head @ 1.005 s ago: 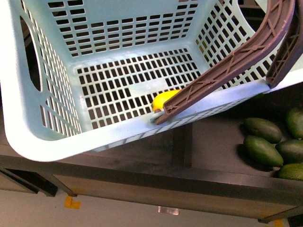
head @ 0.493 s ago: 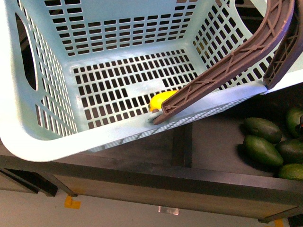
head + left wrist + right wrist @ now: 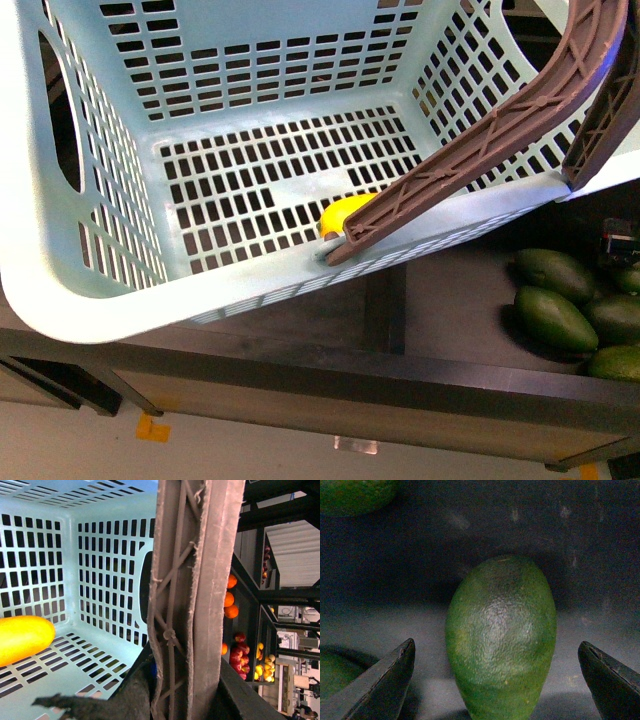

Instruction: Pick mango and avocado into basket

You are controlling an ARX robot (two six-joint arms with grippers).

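My right gripper (image 3: 496,647) is hanging open, its two fingers (image 3: 385,675) spreading wide to either side of the avocado (image 3: 501,635). The avocado is lying on a dark shelf (image 3: 450,300) among other avocados (image 3: 555,318), right of the basket (image 3: 100,320). The mango (image 3: 345,212) is lying on the basket's floor by its near wall, under the brown handle (image 3: 480,130). Whether my left gripper (image 3: 142,690) is gripping anything, I cannot tell.

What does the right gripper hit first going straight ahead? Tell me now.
The dark green oval avocado, centred between the right gripper's open jaws on the dark shelf floor. Nothing shows in between, though depth is unclear.
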